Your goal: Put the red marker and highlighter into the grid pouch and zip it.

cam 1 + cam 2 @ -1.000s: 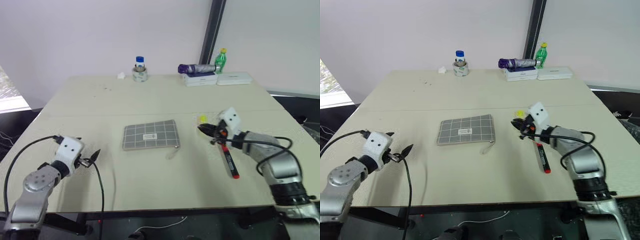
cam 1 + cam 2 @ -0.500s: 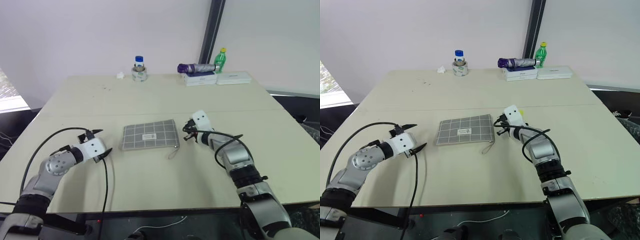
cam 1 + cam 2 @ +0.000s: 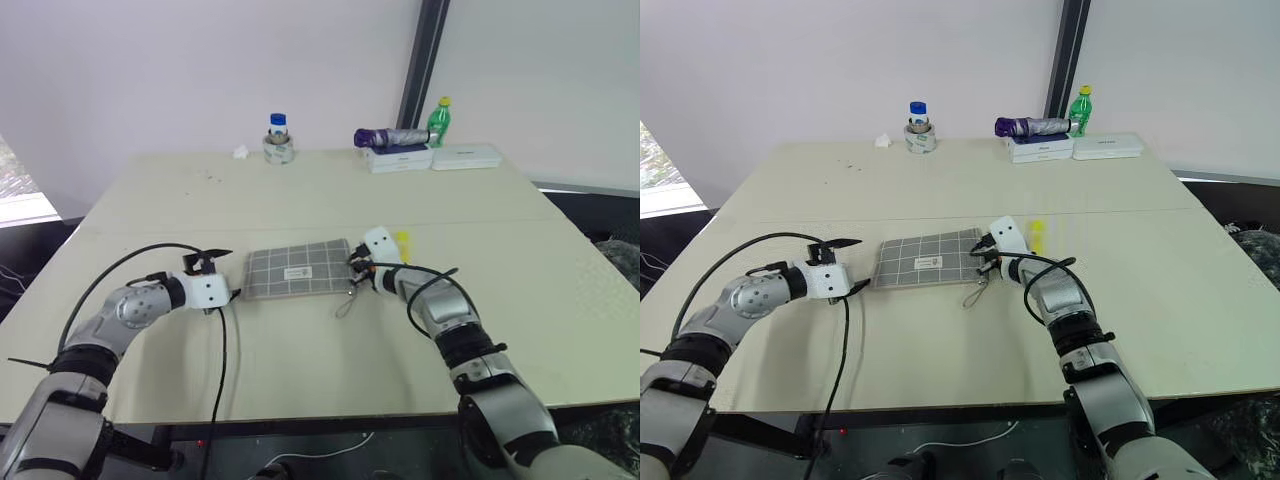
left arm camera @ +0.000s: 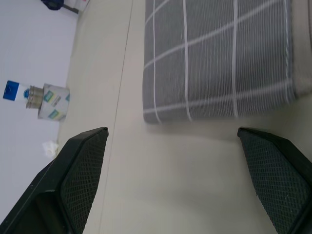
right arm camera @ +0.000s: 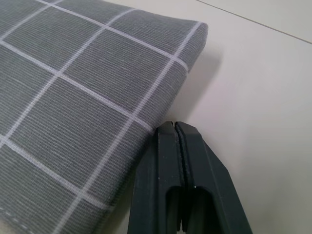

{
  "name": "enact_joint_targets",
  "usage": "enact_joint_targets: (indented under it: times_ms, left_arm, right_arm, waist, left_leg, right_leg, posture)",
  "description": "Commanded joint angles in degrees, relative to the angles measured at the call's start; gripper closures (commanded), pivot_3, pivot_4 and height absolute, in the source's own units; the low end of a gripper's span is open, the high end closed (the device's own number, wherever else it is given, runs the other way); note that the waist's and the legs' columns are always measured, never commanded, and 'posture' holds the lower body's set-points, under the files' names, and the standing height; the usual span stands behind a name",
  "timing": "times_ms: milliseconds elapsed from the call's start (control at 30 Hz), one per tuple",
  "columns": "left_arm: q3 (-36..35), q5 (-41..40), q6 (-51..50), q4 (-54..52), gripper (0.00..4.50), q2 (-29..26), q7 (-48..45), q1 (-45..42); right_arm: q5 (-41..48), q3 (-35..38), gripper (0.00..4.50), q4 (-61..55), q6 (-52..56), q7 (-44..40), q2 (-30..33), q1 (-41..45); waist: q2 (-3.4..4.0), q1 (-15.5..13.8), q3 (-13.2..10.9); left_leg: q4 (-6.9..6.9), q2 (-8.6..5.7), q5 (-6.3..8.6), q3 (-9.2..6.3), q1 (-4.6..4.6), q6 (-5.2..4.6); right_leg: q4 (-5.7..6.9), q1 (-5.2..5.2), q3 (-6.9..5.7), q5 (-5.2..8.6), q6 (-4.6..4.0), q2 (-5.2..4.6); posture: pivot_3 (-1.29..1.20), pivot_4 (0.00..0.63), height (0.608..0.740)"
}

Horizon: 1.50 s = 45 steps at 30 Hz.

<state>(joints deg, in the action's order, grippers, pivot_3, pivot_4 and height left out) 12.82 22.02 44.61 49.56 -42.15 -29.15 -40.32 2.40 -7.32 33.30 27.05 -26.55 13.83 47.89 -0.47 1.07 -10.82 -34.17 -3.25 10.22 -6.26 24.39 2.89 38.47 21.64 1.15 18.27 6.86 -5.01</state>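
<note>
A flat rectangular grey fabric pouch with white grid lines (image 3: pixel 301 270) lies in the middle of a pale beige table (image 3: pixel 320 200), its small white label patch facing up and its light zipper pull tab trailing off the near right corner.

The left gripper (image 3: pixel 222 275) sits just beside the pouch's left short edge, low over the table, with its two black fingers spread wide and nothing between them. In the left wrist view the pouch's edge lies ahead of the wide gap between the fingers (image 4: pixel 78 180), apart from them.

The right gripper (image 3: pixel 353 273) is at the pouch's right short edge, near the corner with the pull tab. Its fingers are pressed tightly together with nothing held. In the right wrist view the closed fingertips (image 5: pixel 170 134) meet the pouch's side right at the fabric edge; whether they actually touch it I cannot tell.

A short, stubby all-yellow plastic highlighter (image 3: pixel 401 241) lies on the table just to the right of the right gripper, close behind its white wrist housing, outside the pouch.

Along the far edge of the table stand a small blue-capped jar (image 3: pixel 279 137), a folded purple umbrella (image 3: pixel 392 137) on flat white boxes (image 3: pixel 435 157), and a green bottle with a yellow cap (image 3: pixel 439 121).
</note>
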Motion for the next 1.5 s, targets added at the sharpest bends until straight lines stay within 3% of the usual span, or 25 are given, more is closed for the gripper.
enact_joint_targets:
  times_ms: [33,433,500,733,900,1133,1233,1467,1500]
  left_arm:
    - [2.26,0.97,2.21,1.20,0.00,0.98,-1.10,0.01]
    - [0.54,-3.85,4.25,-2.23,0.00,0.47,-5.12,3.10]
    - [0.07,-6.34,4.73,-4.61,0.80,0.29,-6.87,4.78]
    - [-1.52,-13.11,0.74,-13.26,4.33,0.11,-12.53,9.81]
    - [-3.56,-19.16,-8.51,-22.61,4.42,0.25,-15.41,15.26]
    - [-13.74,-34.71,-37.06,-43.08,4.42,2.85,-12.16,22.58]
    - [-17.21,-38.65,-45.43,-50.78,4.50,4.09,-9.62,25.34]
    - [-19.36,-40.91,-56.05,-60.84,4.50,6.86,-5.26,28.18]
    - [-19.09,-40.85,-56.83,-61.57,4.50,7.42,-4.87,28.21]
  right_arm:
    - [-1.56,-1.51,4.47,1.29,-2.56,-1.17,-0.92,2.36]
    - [-3.75,-2.32,4.47,4.30,-5.58,-3.26,-2.67,3.68]
    - [-3.89,-2.29,4.50,4.40,-5.68,-3.44,-2.78,3.63]
    - [-4.39,-2.25,4.50,4.99,-6.03,-3.39,-3.34,3.60]
    - [-5.42,-2.78,4.50,3.43,-7.70,-3.04,-2.64,3.34]
    - [-4.56,-0.38,4.50,-9.47,-8.02,-4.89,3.19,1.07]
    - [-1.23,1.91,3.61,-17.88,-3.36,-8.35,6.61,-1.38]
    - [6.00,5.49,0.11,-32.71,9.12,-10.80,8.36,-5.78]
    - [6.19,5.07,0.11,-33.98,9.47,-10.48,8.01,-6.22]
  waist:
    - [0.00,0.11,0.00]
    - [0.00,0.48,0.00]
    - [0.00,0.82,0.00]
    - [0.01,1.52,0.00]
    - [0.01,1.57,0.00]
    - [0.01,1.59,-0.01]
    - [0.01,1.52,-0.01]
    - [0.00,1.51,-0.01]
    - [0.00,1.51,-0.01]
  left_leg:
    - [0.00,0.00,0.00,-0.01,0.00,0.00]
    - [0.01,0.02,-0.01,-0.06,0.00,0.02]
    - [0.01,0.03,-0.01,-0.08,0.00,0.02]
    - [0.03,0.06,-0.02,-0.10,0.02,0.04]
    - [0.02,0.07,-0.04,0.00,0.02,0.06]
    - [0.01,0.17,-0.10,0.00,0.11,0.09]
    - [0.01,0.19,-0.10,0.00,0.12,0.10]
    - [0.01,0.19,-0.10,0.01,0.11,0.09]
    - [0.01,0.19,-0.10,0.00,0.11,0.09]
  right_leg:
    - [0.00,0.00,0.00,0.00,0.00,0.00]
    - [0.06,0.04,0.03,0.00,0.00,0.02]
    - [0.07,0.05,0.03,0.00,0.00,0.02]
    - [0.18,0.16,0.08,0.01,-0.01,0.03]
    - [0.44,0.32,0.23,0.02,-0.01,0.02]
    - [0.66,0.57,0.30,0.02,-0.02,0.03]
    - [0.65,0.55,0.30,0.03,-0.02,0.02]
    - [0.64,0.53,0.31,0.03,-0.04,0.03]
    - [0.64,0.53,0.31,0.04,-0.04,0.04]
  posture:
    - [0.00,0.150,0.740]
    - [0.00,0.150,0.740]
    - [0.00,0.150,0.740]
    - [0.00,0.150,0.740]
    - [0.00,0.150,0.740]
    - [0.00,0.150,0.740]
    - [0.00,0.150,0.740]
    - [0.00,0.150,0.740]
    - [0.00,0.150,0.740]
